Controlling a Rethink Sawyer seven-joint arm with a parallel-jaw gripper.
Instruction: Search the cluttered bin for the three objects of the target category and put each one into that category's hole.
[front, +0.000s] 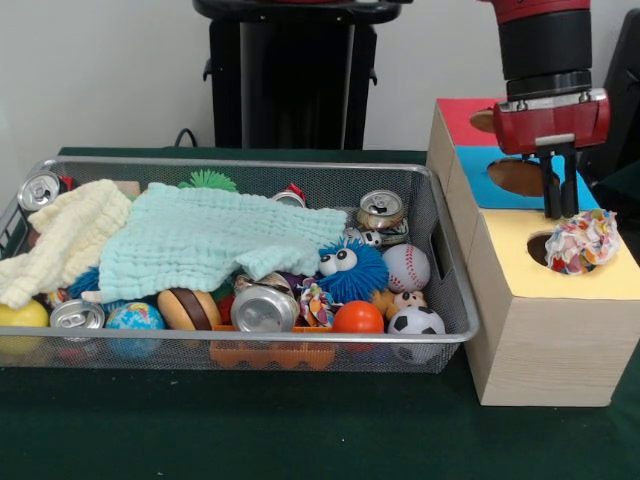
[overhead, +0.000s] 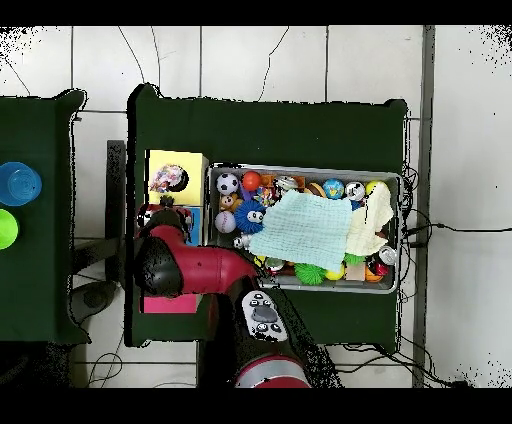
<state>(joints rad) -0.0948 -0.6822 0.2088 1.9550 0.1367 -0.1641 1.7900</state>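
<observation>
Dark green table (front: 300, 430): silver wire-mesh bin (front: 452, 290) sits left, crammed with a mint muslin cloth (front: 215, 240), cream cloth (front: 60, 245), crushed drink cans (front: 262, 308), a blue fuzzy googly-eyed ball (front: 352, 270), baseball (front: 406, 267), soccer ball (front: 416, 322) and orange ball (front: 358, 318); wooden sorting box (front: 540, 340) with red, blue and yellow top panels stands just right of it. Red-and-black arm's gripper (front: 559, 212) hangs over the box, fingers narrow and nearly together, tips just above a multicolour knotted fabric ball (front: 581, 241). That ball sits on the yellow panel, partly over its hole (front: 543, 250), nearest end of the box, and contact with the fingertips can't be confirmed.
</observation>
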